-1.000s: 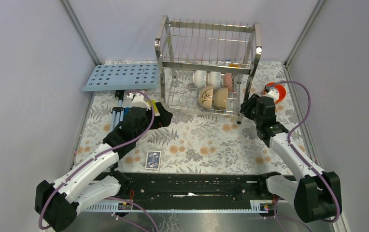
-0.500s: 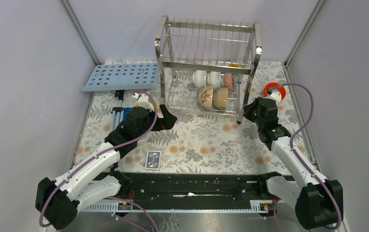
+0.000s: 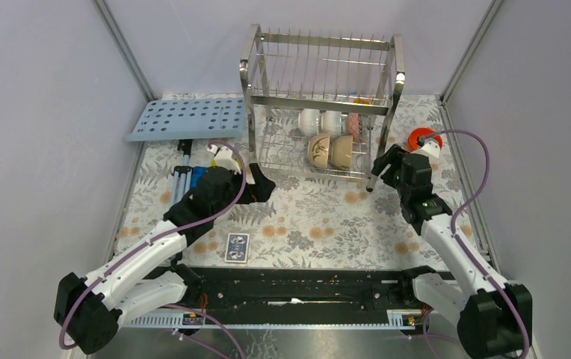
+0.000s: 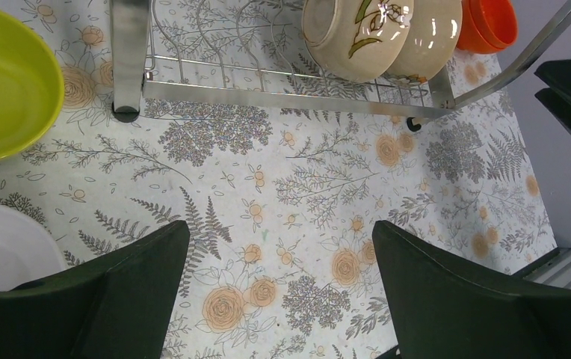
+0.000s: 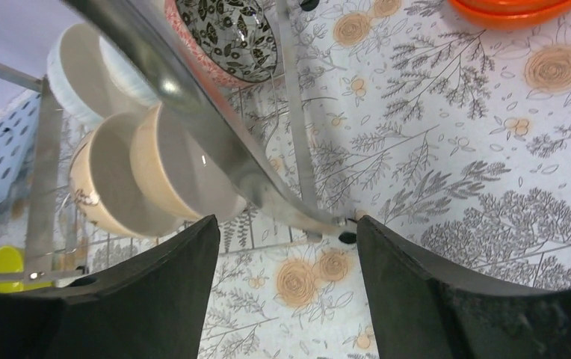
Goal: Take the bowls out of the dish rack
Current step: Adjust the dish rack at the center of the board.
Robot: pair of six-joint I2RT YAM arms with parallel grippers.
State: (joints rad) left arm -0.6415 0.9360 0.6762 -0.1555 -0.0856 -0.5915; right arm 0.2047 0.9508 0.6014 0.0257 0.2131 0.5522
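No legible text, numbers or brand marks in any view. Small blue-backed card [image 3: 237,247] on the floral table cover [image 3: 305,217]: printed pattern only, too small to resolve. Beige bowl [image 4: 357,34]: painted flower sprig, no lettering.

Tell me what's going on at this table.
Two robot arms are unloading bowls from the dish rack. Both pincers are open and empty. The left pincer hovers over the tablecloth before the rack, and the right pincer is by its right front post. Two beige bowls, two white ones and a dark patterned bowl sit in the lower tier. Orange bowls, a yellow-green bowl and a white bowl are already out on the cloth.
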